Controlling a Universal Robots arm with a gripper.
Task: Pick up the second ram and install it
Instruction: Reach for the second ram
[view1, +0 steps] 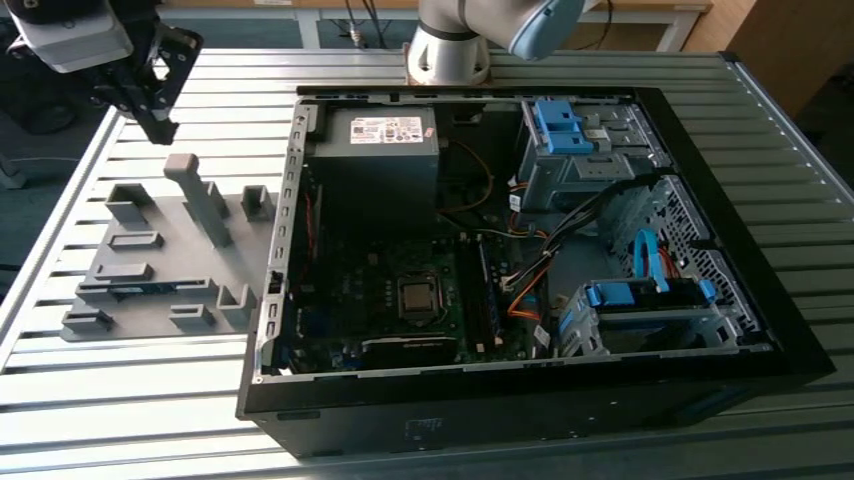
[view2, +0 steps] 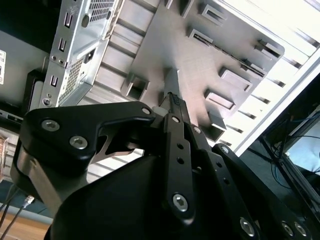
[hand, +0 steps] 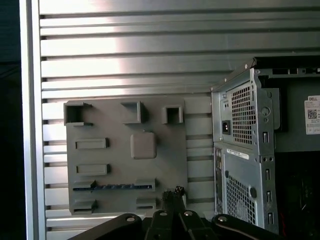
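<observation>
Pickup stage, I'd say, and nothing's grabbed yet. The hand (view1: 163, 132) hangs above the far end of the grey holder tray (view1: 174, 250), which sits on the slatted bench (view1: 134, 400) on the exterior view's left, just beside the open PC case (view1: 534, 425). Its fingers look pressed together with nothing between them, and in both wrist views the tips (hand: 176, 192) meet in a thin point.

The second ram (hand: 114, 186) lies on its edge in a slot near the tray's near end. In the exterior view it's a thin blue strip (view1: 147, 290), well apart from the hand. It's not in the case, so the install hasn't begun.

My guess is that grabbing it means spreading the fingers, lining them up across the thin board and coming straight down over the slot. The tray's blocks sit close by, so there's not much room for sloppy aim.
</observation>
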